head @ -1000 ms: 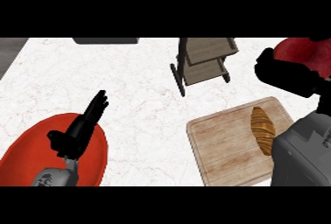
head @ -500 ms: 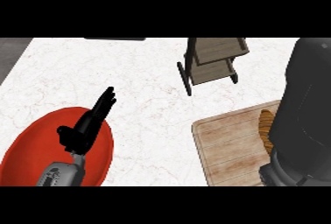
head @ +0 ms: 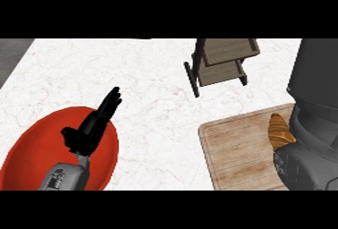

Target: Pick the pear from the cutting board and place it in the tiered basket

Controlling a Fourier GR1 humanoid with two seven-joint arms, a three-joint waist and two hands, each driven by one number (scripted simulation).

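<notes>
The wooden cutting board lies at the lower right of the head view. On its right part rests a golden-brown croissant-like piece, partly covered by my grey right forearm. I see no pear. The brown tiered basket stands at the back, just beyond the board. My left hand is open with straight fingers above the red plate, holding nothing. My right hand does not show; only its forearm fills the right edge.
The white marbled counter stretches between the red plate and the board. A dark grey strip marks the counter's far left edge.
My right forearm has swung in along the right edge, covering the red object and the black hand seen there before. The left hand stays over the red plate.
</notes>
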